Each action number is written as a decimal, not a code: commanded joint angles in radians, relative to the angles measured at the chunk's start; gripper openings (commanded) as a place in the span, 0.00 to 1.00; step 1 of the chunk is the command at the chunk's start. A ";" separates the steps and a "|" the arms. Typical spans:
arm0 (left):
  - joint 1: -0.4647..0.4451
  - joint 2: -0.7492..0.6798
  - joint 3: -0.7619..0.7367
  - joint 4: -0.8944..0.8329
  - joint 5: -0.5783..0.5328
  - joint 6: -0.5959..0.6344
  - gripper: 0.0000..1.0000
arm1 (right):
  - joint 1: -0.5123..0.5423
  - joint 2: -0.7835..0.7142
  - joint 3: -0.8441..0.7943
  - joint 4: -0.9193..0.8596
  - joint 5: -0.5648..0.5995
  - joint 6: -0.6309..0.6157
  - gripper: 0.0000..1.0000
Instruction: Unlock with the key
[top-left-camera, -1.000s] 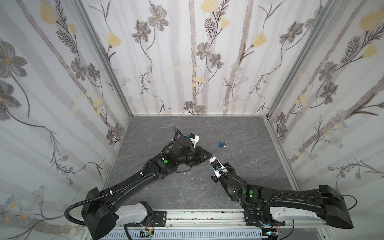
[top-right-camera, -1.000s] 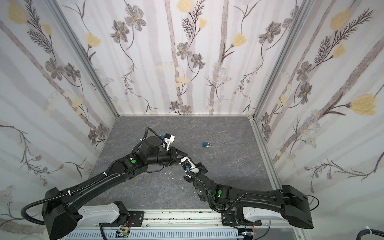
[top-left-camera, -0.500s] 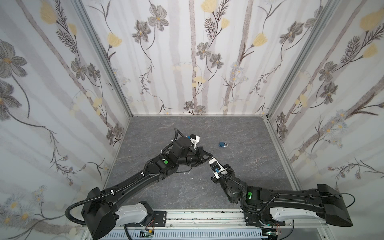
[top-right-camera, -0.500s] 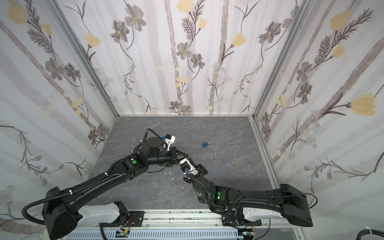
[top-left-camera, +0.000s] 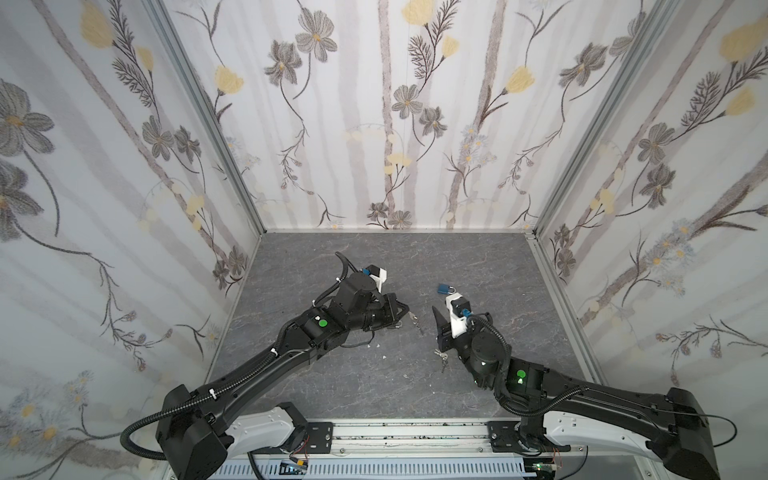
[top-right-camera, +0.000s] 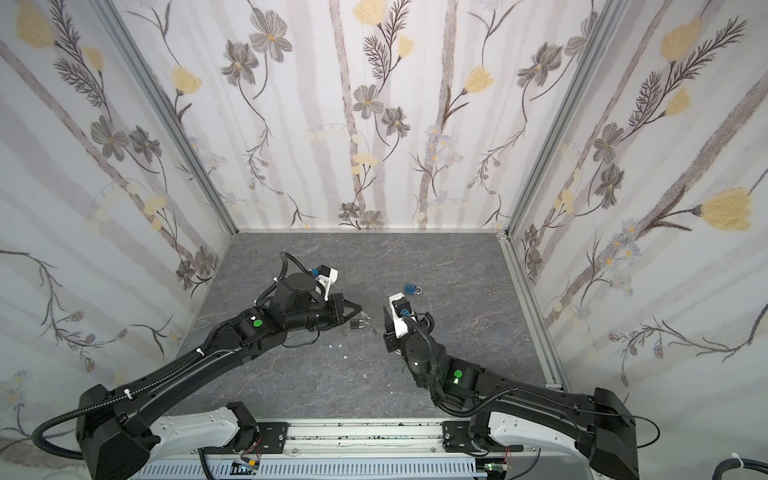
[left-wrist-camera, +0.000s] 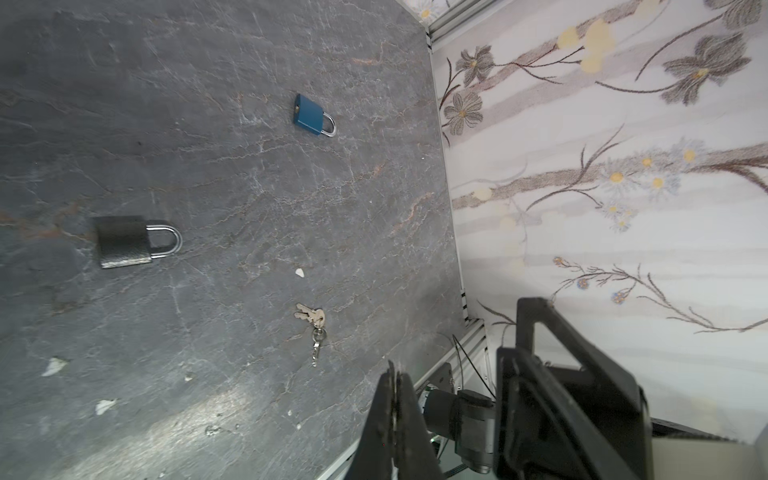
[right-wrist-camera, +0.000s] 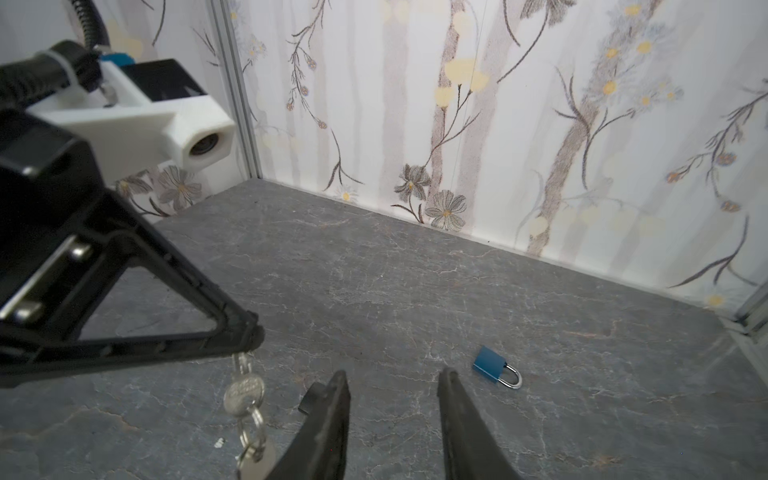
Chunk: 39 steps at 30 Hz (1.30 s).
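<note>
My left gripper (top-left-camera: 408, 310) (top-right-camera: 360, 310) (left-wrist-camera: 393, 370) is shut on a silver key (right-wrist-camera: 243, 391) (top-left-camera: 414, 321). A ring and a second key dangle below it, well above the floor. A black padlock (left-wrist-camera: 124, 242) (top-right-camera: 355, 324) lies on the grey floor under that gripper. To the right, a short gap away, my right gripper (right-wrist-camera: 392, 376) (top-left-camera: 439, 318) is open with nothing between its fingers. It points at the hanging key without touching it.
A blue padlock (top-left-camera: 445, 288) (top-right-camera: 412, 288) (right-wrist-camera: 492, 369) (left-wrist-camera: 311, 114) lies farther back, right of centre. A second bunch of keys (left-wrist-camera: 314, 321) (top-left-camera: 441, 358) rests on the floor beside my right arm. Small white scraps (left-wrist-camera: 53, 365) dot the floor. Flowered walls enclose three sides.
My right gripper has opened and drawn slightly away to the right from the key. The key now hangs from my left gripper alone, which has closed and barely moved.
</note>
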 joint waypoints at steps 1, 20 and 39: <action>0.000 -0.016 0.001 -0.031 -0.058 0.094 0.00 | -0.115 -0.018 0.012 -0.047 -0.406 0.269 0.39; -0.057 -0.156 -0.145 0.327 -0.113 0.129 0.00 | -0.431 0.161 -0.181 0.808 -1.159 0.953 0.47; -0.084 -0.166 -0.161 0.440 -0.078 0.111 0.00 | -0.432 0.285 -0.192 1.065 -1.276 1.063 0.46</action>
